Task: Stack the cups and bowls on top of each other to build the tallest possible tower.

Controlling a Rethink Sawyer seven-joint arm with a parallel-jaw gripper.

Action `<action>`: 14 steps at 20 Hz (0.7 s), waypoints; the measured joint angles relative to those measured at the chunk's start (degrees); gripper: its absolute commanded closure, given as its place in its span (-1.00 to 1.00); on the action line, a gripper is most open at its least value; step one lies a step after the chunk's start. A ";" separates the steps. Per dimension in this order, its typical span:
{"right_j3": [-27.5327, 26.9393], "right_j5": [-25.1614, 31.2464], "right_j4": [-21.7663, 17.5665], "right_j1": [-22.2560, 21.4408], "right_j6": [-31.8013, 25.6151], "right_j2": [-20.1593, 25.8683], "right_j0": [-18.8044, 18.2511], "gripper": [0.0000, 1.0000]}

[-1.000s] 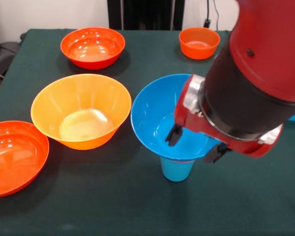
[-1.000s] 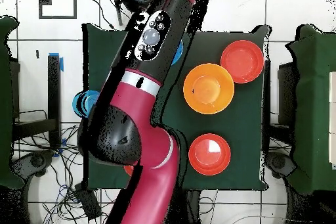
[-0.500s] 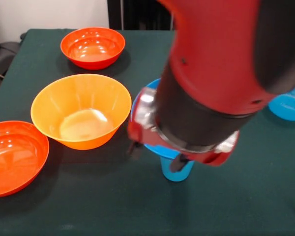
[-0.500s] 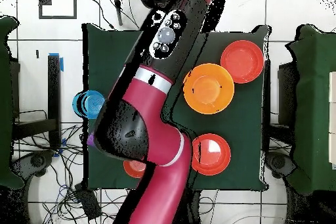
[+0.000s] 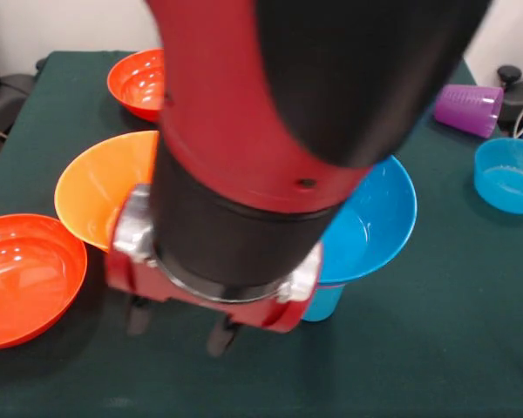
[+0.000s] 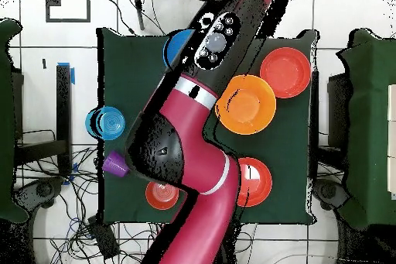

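Note:
A large blue bowl [image 5: 375,218] sits on top of a light blue cup [image 5: 322,301] near the table's middle; it also shows in the overhead view [image 6: 176,48]. My gripper [image 5: 181,326] hangs well above the table to the left of this stack, in front of the large yellow-orange bowl [image 5: 91,187]. Its fingers [image 5: 139,318] are apart with nothing between them. The arm's thick wrist hides much of the stack and the yellow-orange bowl. The purple cup [image 5: 469,109] lies on its side at the far right. In the overhead view the arm hides the gripper.
A red-orange bowl [image 5: 26,274] stands at the left edge, another [image 5: 135,83] at the back left. A small blue bowl [image 5: 508,174] stands at the right edge. The overhead view shows a small orange bowl [image 6: 161,193] near the robot's base. The table [image 5: 471,348] has a dark green cloth.
The arm has swung across the front view from over the blue bowl to the left, and the gripper now hangs in front of the yellow-orange bowl. The stack has stayed in place.

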 measured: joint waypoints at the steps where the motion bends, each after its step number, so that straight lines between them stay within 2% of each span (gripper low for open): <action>1: 0.13 -0.40 0.47 -0.09 -0.22 -0.45 -0.16 -1.00; 8: 0.99 -3.92 2.40 -1.04 -0.90 -2.38 -1.16 -1.00; 13: 1.78 -5.91 1.82 -1.07 -1.30 -2.51 -1.43 -1.00; 14: 1.91 -6.42 0.62 -1.02 -1.63 -2.23 -1.42 -1.00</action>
